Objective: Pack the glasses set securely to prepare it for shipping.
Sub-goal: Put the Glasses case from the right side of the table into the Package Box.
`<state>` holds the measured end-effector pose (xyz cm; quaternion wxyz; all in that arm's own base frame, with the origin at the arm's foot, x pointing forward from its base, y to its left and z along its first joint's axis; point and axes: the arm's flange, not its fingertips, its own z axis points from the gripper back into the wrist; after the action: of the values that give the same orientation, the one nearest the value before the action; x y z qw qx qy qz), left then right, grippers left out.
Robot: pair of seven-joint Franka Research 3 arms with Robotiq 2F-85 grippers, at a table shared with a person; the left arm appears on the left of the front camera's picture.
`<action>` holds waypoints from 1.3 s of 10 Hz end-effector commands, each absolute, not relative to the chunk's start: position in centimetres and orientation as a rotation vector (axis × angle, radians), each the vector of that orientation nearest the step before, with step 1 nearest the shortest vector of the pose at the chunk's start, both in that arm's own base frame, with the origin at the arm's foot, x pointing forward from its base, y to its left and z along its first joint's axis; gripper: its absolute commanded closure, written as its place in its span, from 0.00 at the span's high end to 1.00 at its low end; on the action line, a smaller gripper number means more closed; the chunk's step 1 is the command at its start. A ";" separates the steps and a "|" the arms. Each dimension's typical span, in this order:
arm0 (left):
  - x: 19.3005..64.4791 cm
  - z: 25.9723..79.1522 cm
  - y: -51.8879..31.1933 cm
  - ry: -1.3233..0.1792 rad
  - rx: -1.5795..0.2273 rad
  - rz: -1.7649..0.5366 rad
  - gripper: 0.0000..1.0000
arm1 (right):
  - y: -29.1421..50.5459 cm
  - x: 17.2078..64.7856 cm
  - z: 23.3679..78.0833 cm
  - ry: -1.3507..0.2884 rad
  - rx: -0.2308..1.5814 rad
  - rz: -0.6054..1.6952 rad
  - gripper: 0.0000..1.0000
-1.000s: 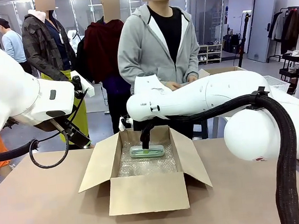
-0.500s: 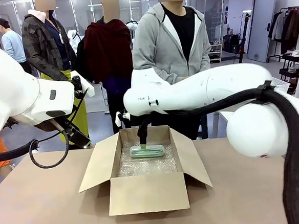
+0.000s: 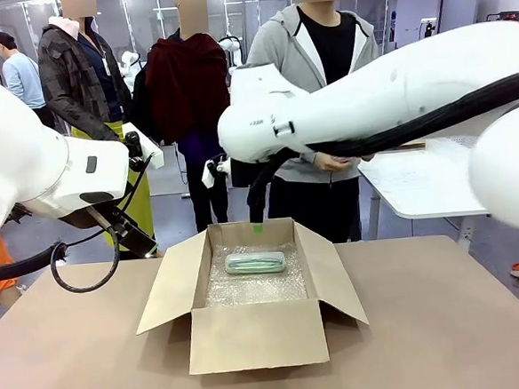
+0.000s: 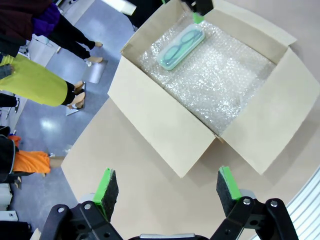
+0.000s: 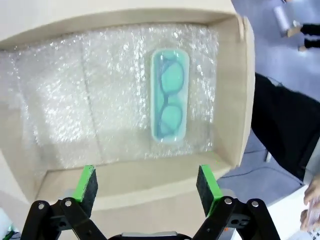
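One mint-green case (image 3: 255,262) of the glasses set lies flat on bubble wrap (image 3: 253,288) near the far wall of an open cardboard box (image 3: 256,337). Glasses show through its lid in the right wrist view, case (image 5: 170,95). My right gripper (image 5: 146,182) hangs open above the case, clear of it, with nothing between its fingers; in the front view the right gripper (image 3: 257,223) sits just over the box's far rim. My left gripper (image 4: 166,185) is open and empty, high above the table to the left of the box (image 4: 165,125), with the case (image 4: 181,41) far ahead.
The box flaps (image 3: 164,290) stand out to both sides. A person in a grey hoodie (image 3: 321,57) stands behind the box with hands (image 3: 333,163) together. A white table (image 3: 419,179) is at the back right. Brown tabletop (image 3: 84,367) surrounds the box.
My right arm has lifted its open gripper up and away from the mint-green case, which stays in the box. The person has shifted to the right. The left arm has not moved.
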<state>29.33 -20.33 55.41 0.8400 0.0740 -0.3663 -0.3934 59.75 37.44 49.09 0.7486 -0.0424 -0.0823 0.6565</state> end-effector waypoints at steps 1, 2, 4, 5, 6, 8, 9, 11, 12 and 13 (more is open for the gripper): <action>29.3 55.5 -20.2 -0.776 0.166 -0.847 1.00 | 33.4 56.2 50.1 -0.229 -0.027 1.324 1.00; 29.3 55.5 -20.2 -0.776 0.166 -0.847 1.00 | 31.1 55.4 51.4 -0.265 0.005 1.248 1.00; 29.3 55.5 -20.2 -0.776 0.166 -0.847 1.00 | 26.4 51.9 53.6 -0.339 -0.032 1.110 1.00; 29.3 55.5 -20.2 -0.776 0.166 -0.847 1.00 | 24.2 49.7 54.5 -0.384 -0.047 1.046 1.00; 29.3 55.5 -20.2 -0.776 0.166 -0.847 1.00 | 22.0 47.3 55.2 -0.437 -0.052 0.983 1.00; 29.3 55.5 -20.2 -0.776 0.166 -0.847 1.00 | 17.9 42.5 55.8 -0.510 -0.064 0.871 1.00; 29.3 55.5 -20.2 -0.776 0.166 -0.847 1.00 | 16.1 40.9 55.5 -0.519 -0.041 0.810 1.00; 29.3 55.5 -20.2 -0.776 0.166 -0.847 1.00 | 12.4 38.7 54.6 -0.528 -0.008 0.695 1.00; 29.3 55.5 -20.2 -0.776 0.166 -0.847 1.00 | 10.3 37.9 54.2 -0.531 0.016 0.649 1.00; 29.3 55.5 -20.2 -0.776 0.166 -0.847 1.00 | 8.2 37.3 53.9 -0.528 0.033 0.583 1.00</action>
<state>29.34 -20.31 55.41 0.8401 0.0736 -0.3663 -0.3932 37.97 8.87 54.05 0.9159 0.0017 -0.2417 0.3203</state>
